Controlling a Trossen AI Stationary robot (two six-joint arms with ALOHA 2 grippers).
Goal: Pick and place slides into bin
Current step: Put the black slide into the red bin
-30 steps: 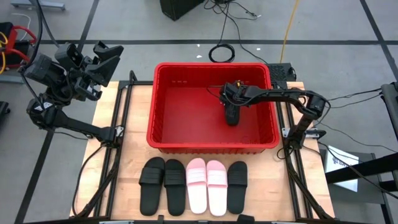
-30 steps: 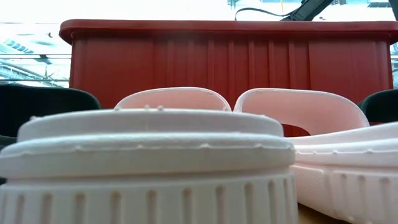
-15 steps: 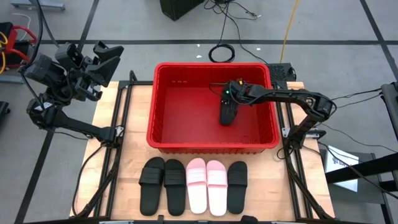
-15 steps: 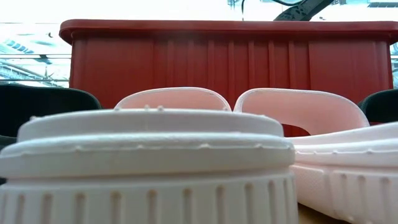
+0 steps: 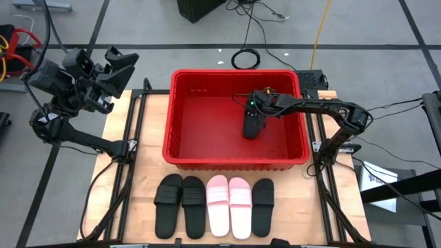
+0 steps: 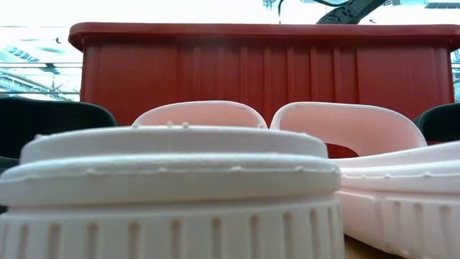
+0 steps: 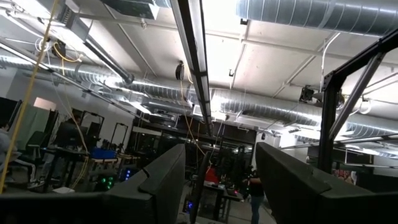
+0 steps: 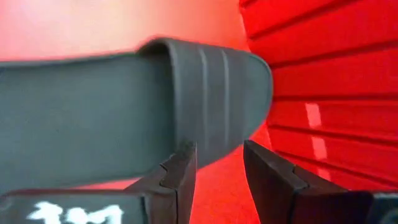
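Observation:
One black slide (image 5: 252,126) lies on the floor of the red bin (image 5: 180,117), right of its middle. In the right wrist view the slide's ribbed strap (image 8: 211,93) sits close to the bin's ribbed wall (image 8: 311,74). My right gripper (image 5: 256,103) hovers just over the slide, open, with the bin's red floor showing between its fingers (image 8: 216,163). Several more slides lie side by side on the table near its front edge: a black slide (image 5: 169,204), a pink slide (image 5: 218,204) and a black slide (image 5: 262,205) among them. My left gripper (image 5: 117,65) waits raised at the far left, open (image 7: 221,180).
In the low view the pink slides (image 6: 172,187) fill the foreground, with the bin's ribbed front wall (image 6: 266,72) behind them. Metal frame rails (image 5: 134,138) run along both sides of the wooden table. Most of the bin's floor to the left (image 5: 207,124) is bare.
The black slide under my right gripper has tipped toward the table's left and settled flat on the bin floor. My right arm's elbow has shifted a little toward the table's right, and the gripper has stayed over the slide.

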